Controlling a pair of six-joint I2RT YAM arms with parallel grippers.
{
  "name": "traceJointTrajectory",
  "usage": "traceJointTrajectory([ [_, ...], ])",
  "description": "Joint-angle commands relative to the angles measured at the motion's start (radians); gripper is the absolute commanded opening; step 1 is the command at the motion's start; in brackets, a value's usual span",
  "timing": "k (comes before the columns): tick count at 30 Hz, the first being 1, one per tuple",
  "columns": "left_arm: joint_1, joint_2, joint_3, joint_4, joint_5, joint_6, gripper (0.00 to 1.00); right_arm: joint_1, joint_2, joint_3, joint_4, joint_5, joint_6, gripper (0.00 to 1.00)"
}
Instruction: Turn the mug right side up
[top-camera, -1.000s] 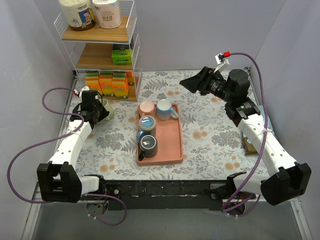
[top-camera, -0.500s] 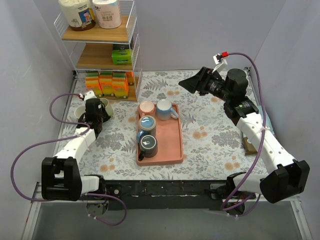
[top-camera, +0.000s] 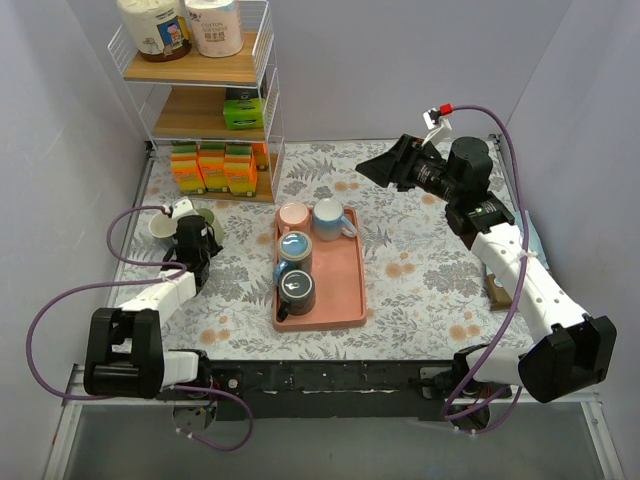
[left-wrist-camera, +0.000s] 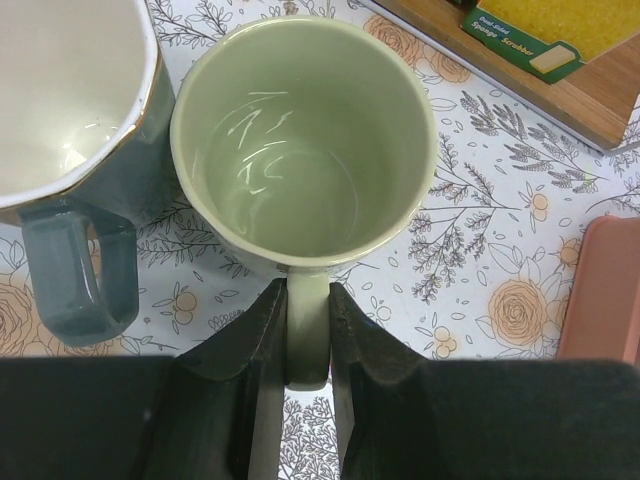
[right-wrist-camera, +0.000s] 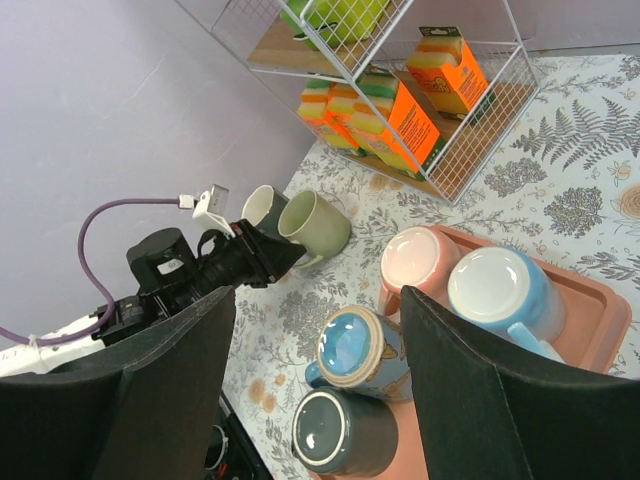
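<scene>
A pale green mug (left-wrist-camera: 303, 140) stands mouth up at the table's left side, at or just above the cloth. It also shows in the top view (top-camera: 209, 218) and the right wrist view (right-wrist-camera: 316, 225). My left gripper (left-wrist-camera: 307, 335) is shut on its handle, the fingers (left-wrist-camera: 262, 330) clamped on both sides; in the top view the gripper (top-camera: 199, 233) is just on the near side of the mug. My right gripper (right-wrist-camera: 318, 310) is open and empty, held high over the table's far right (top-camera: 385, 165).
A blue-grey mug with a white inside (left-wrist-camera: 60, 110) stands upright, touching the green mug's left side. A pink tray (top-camera: 350, 290) at centre holds several upside-down mugs. A wire shelf rack (top-camera: 205, 100) with sponges (top-camera: 212, 165) stands at the far left.
My left wrist has come down toward the table and turned with the green mug in it. The mug now sits mouth up beside the blue-grey mug. The right arm has barely moved.
</scene>
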Motion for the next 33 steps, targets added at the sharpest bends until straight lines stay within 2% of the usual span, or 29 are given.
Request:
traceJointTrajectory([
  [1,-0.014,0.008,-0.018,0.083,-0.076,-0.008,0.09,-0.008,0.002,0.03,0.046,-0.018,0.0,0.74],
  [5,-0.034,0.037,0.003,0.048,-0.07,-0.022,0.34,-0.008,0.002,0.027,0.042,-0.024,-0.003,0.74],
  [9,-0.069,0.022,0.006,0.029,-0.069,-0.03,0.52,-0.006,-0.001,0.013,0.045,-0.026,-0.006,0.75],
  [10,-0.077,0.017,0.008,0.023,-0.07,-0.036,0.62,-0.006,-0.004,0.01,0.045,-0.026,-0.007,0.75],
  [13,-0.089,-0.012,0.02,-0.009,-0.078,-0.047,0.68,-0.008,-0.004,0.005,0.042,-0.023,-0.015,0.75],
  [14,-0.091,-0.032,0.026,-0.035,-0.078,-0.051,0.75,-0.006,-0.004,0.008,0.039,-0.021,-0.018,0.75],
  [16,-0.094,-0.058,0.046,-0.069,-0.09,-0.07,0.81,-0.006,0.0,0.011,0.032,-0.018,-0.023,0.75],
  [18,-0.095,-0.116,0.055,-0.116,-0.093,-0.08,0.98,-0.006,0.008,0.018,0.016,-0.019,-0.035,0.75],
  [26,-0.098,-0.267,0.133,-0.283,-0.135,-0.113,0.98,-0.006,0.051,0.027,-0.06,-0.021,-0.095,0.77],
  [30,-0.098,-0.319,0.184,-0.331,-0.101,-0.117,0.98,-0.003,0.092,0.053,-0.152,0.005,-0.187,0.79],
  [33,-0.098,-0.336,0.224,-0.348,-0.074,-0.114,0.98,0.029,0.132,0.059,-0.198,0.049,-0.314,0.81],
])
